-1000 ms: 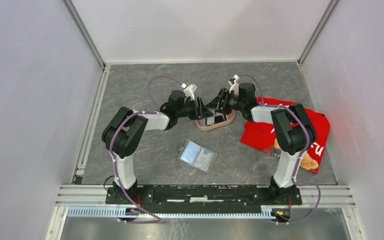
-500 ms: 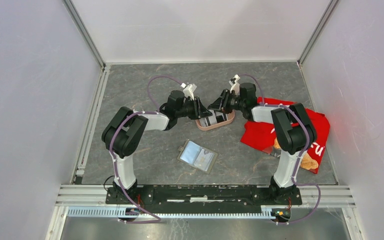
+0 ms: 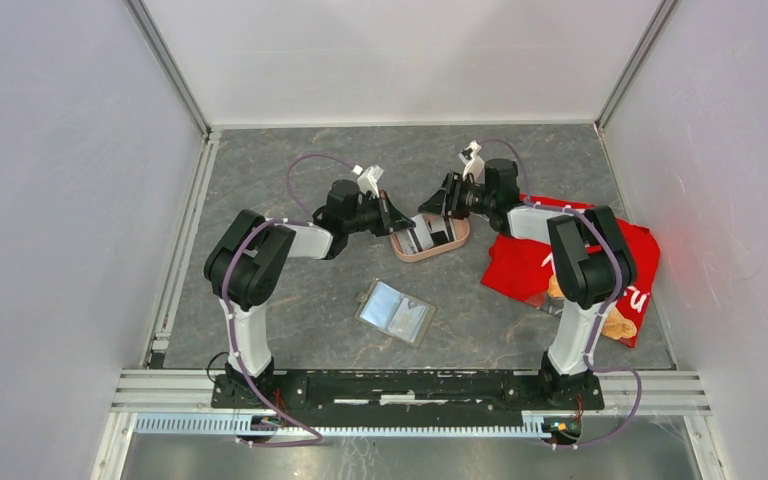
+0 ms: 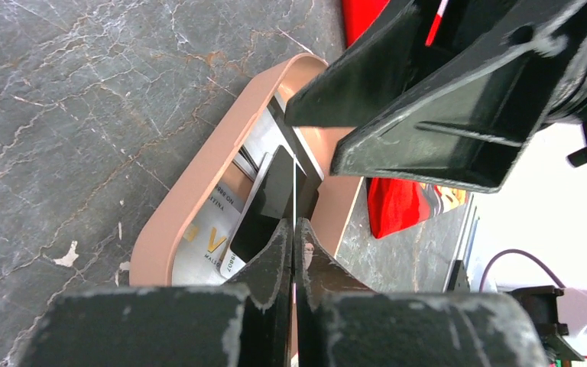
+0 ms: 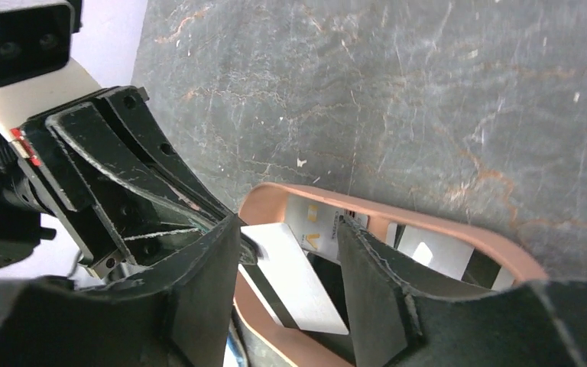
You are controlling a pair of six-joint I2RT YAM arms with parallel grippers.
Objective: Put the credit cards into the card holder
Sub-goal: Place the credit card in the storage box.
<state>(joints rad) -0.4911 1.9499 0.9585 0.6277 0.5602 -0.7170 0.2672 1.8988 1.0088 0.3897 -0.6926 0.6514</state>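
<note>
**Two grippers hung tip to tip over one pink tray.**
From the left: your left gripper (image 4: 294, 225) was pressed together, pinching one thin whitish card (image 5: 298, 287) by its edge over the smooth oval tray (image 4: 199, 176). At least three flat glossy credit cards (image 5: 309, 222) lay in that tray. Nearer the bases, one square card holder (image 3: 395, 312) lay open on the veined grey table (image 3: 290, 180). Your right gripper (image 5: 287, 229) stood spread, and one crinkled red bag (image 3: 520, 270) lay rightmost.
</note>
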